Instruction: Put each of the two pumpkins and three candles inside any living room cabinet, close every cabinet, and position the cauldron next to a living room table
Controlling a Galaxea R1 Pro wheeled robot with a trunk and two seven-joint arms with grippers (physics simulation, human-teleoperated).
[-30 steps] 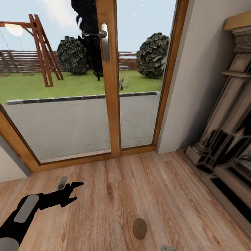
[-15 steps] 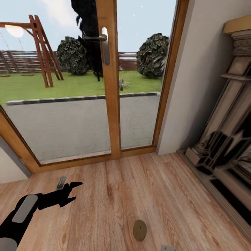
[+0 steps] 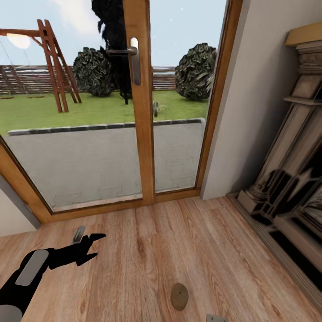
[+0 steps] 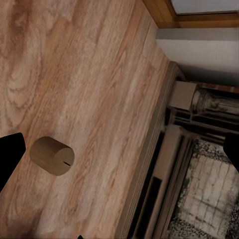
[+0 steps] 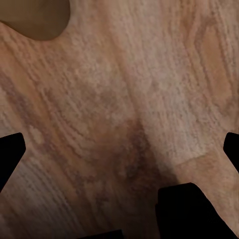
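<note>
- One candle (image 3: 179,296) stands upright on the plank floor (image 3: 197,250), well short of the glass garden doors (image 3: 138,103); fireplace (image 3: 290,179) off to the right.
- Left claw (image 3: 91,245) hangs low over the floor, left of the candle and apart from it; fingers spread wide, empty.
- Right claw: tips at the frame edges in the right wrist view, spread wide, nothing between; candle (image 5: 32,17) just beyond.
- Step judged: collecting a candle. Next calls for lowering a claw around it.
</note>
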